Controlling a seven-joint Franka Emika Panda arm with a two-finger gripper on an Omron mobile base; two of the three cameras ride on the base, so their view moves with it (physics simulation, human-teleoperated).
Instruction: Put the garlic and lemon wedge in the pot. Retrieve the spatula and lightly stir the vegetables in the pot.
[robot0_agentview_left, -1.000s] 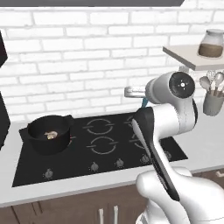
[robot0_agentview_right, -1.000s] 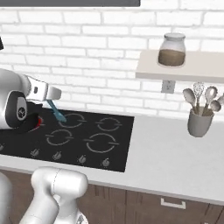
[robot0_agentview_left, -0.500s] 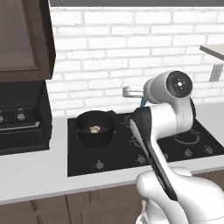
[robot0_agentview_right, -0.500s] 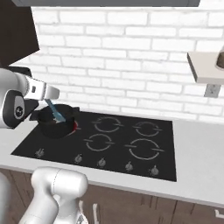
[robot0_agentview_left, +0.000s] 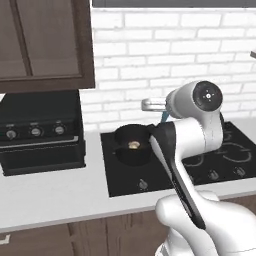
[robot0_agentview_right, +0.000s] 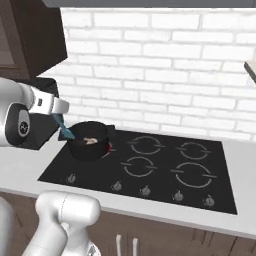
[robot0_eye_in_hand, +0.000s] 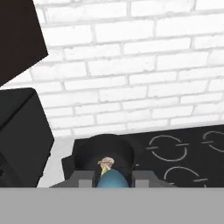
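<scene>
Claw (robot0_eye_in_hand: 112, 179) pinching teal spatula (robot0_agentview_right: 65, 131) above black pot (robot0_agentview_left: 132, 145), dark microwave (robot0_agentview_left: 41, 131) just beside on counter (robot0_agentview_left: 60, 195).

Nothing readable anywhere in these shots

I looked over the cooktop (robot0_agentview_right: 150, 165), the black appliance (robot0_agentview_left: 40, 132) on the left counter with its knobs, the brick wall and the dark cabinet (robot0_agentview_left: 45, 42), and there was no legible text, brand, number or sign on any of them; the burner rings and knob markings were just plain shapes, and the round emblem on the arm's joint was too small to make out.
</scene>
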